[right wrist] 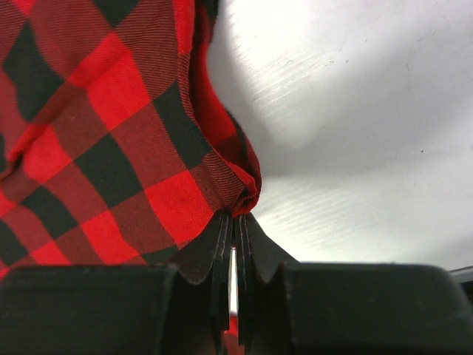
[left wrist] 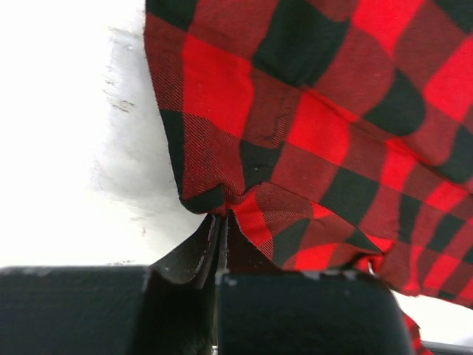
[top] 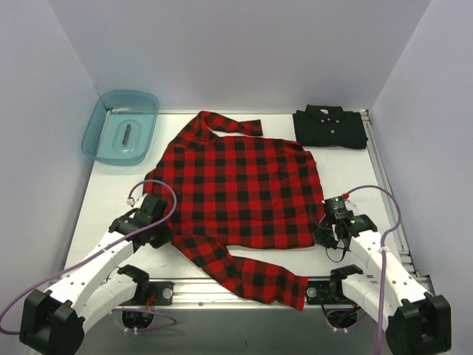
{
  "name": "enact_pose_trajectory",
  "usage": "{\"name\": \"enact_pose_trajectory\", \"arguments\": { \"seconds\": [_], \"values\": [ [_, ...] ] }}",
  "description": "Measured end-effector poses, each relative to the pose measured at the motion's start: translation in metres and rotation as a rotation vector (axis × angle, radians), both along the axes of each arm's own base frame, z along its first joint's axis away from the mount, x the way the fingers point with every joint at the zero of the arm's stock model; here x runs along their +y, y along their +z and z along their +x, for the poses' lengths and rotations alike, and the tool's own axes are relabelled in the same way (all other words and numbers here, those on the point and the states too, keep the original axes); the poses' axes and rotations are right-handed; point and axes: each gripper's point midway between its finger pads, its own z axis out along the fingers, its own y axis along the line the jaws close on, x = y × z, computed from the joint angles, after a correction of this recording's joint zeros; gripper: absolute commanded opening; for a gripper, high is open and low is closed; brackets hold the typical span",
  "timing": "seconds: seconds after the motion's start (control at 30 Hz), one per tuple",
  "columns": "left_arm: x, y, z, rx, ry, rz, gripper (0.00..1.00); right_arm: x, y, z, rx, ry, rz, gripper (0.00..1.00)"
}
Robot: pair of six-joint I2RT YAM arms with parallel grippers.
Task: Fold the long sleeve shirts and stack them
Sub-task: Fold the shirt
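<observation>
We saw both arms stretched low from the near edge. Our left gripper [top: 162, 234] sat at the plaid shirt's [top: 244, 188] eight o'clock corner, and our right gripper [top: 326, 234] sat at its four o'clock corner. The shirt lay spread flat mid-table [top: 111, 196], one sleeve trailing toward six o'clock. The black shirt [top: 329, 127] lay folded at one o'clock, the bin [top: 98, 127] at eleven. Only the wrist views showed the grasp: the left fingers [left wrist: 198, 255] and the right fingers [right wrist: 214, 251] were each pinched tight on a bunched plaid edge.
</observation>
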Motion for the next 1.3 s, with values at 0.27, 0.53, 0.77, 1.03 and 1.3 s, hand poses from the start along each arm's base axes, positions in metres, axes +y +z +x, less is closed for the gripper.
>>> {"name": "enact_pose_trajectory", "arguments": {
  "seconds": [0.27, 0.53, 0.77, 1.03, 1.3],
  "values": [
    [0.002, 0.012, -0.016, 0.02, -0.013, -0.016, 0.0, 0.006, 0.014, -0.02, 0.017, 0.047, 0.006, 0.0],
    [0.005, 0.047, -0.022, -0.038, -0.014, -0.044, 0.0, -0.001, 0.045, -0.03, -0.021, 0.027, -0.002, 0.0],
    [0.011, 0.057, -0.027, -0.018, -0.013, -0.014, 0.0, -0.006, 0.059, -0.031, -0.016, 0.021, -0.028, 0.0],
    [0.011, 0.064, -0.002, 0.008, -0.031, 0.061, 0.0, -0.007, 0.078, 0.0, 0.008, 0.06, -0.104, 0.0],
    [0.01, 0.052, 0.031, 0.045, -0.051, 0.139, 0.02, -0.01, 0.064, 0.038, 0.109, 0.106, -0.175, 0.04]
  ]
}}
